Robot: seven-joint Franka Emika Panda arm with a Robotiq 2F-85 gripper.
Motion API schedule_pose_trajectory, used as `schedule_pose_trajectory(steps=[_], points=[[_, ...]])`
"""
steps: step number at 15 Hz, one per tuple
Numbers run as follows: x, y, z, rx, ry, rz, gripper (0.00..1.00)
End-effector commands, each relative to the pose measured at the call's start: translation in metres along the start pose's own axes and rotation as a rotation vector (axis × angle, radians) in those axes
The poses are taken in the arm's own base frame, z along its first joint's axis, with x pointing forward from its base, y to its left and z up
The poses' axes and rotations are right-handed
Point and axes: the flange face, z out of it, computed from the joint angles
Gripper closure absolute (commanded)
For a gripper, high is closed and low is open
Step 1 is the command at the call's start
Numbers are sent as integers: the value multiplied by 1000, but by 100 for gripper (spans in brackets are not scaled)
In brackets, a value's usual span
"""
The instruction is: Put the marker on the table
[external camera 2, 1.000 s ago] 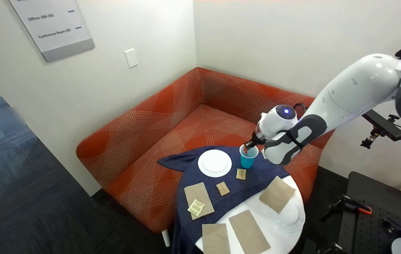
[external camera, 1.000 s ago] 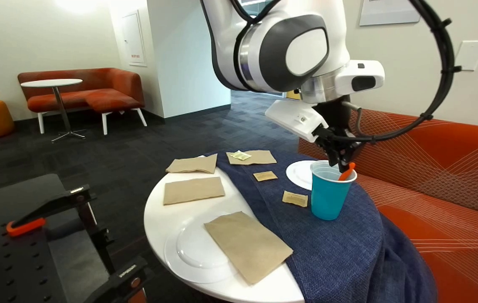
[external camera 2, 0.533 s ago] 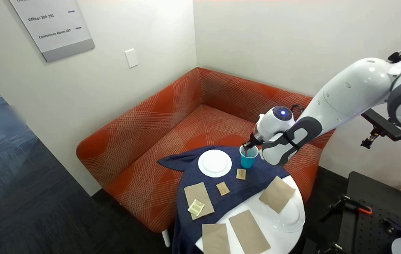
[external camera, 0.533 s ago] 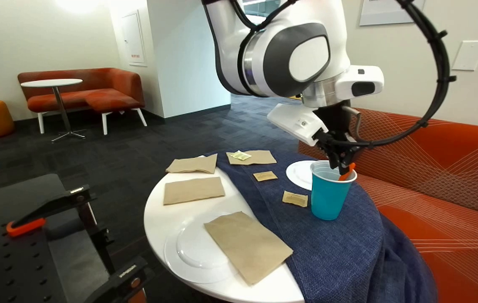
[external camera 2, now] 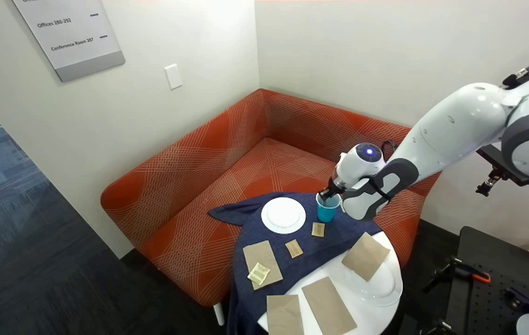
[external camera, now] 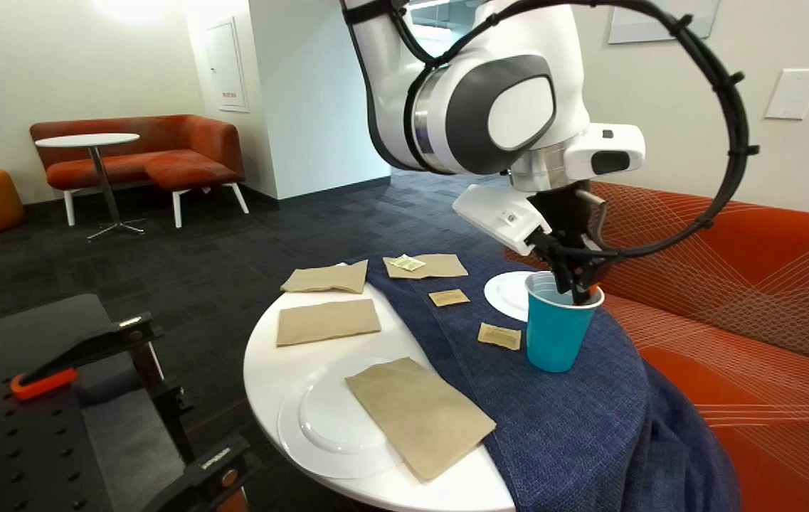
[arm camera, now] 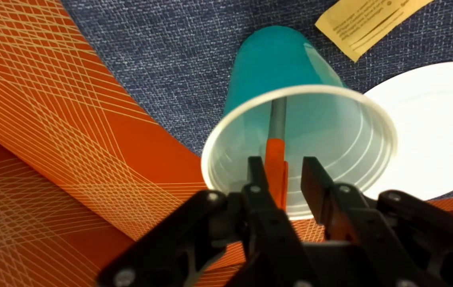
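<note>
I hold nothing, fingers narrowly parted around the marker, likely light, stiff, slick; I'd pinch its cap.

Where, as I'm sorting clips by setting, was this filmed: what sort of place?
Likely a lounge area in an office building: a wall sign lists offices and a conference room, and a red-orange sofa and a small round table suggest shared seating.

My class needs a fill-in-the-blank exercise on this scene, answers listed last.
1. The marker is inside the teal ____.
2. The marker's cap is coloured ____.
3. Directly on the cloth lie ____ small tan packets.
4. The cloth covers part of the white-topped ____.
Missing words: cup; orange; two; table.
</note>
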Motion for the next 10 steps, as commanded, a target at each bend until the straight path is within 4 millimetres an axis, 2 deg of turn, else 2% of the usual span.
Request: schedule_pose_trajectory(steps=[1, 10], points=[[6, -3, 5, -15, -15, 25, 68], [9, -2, 14, -27, -9, 18, 68]])
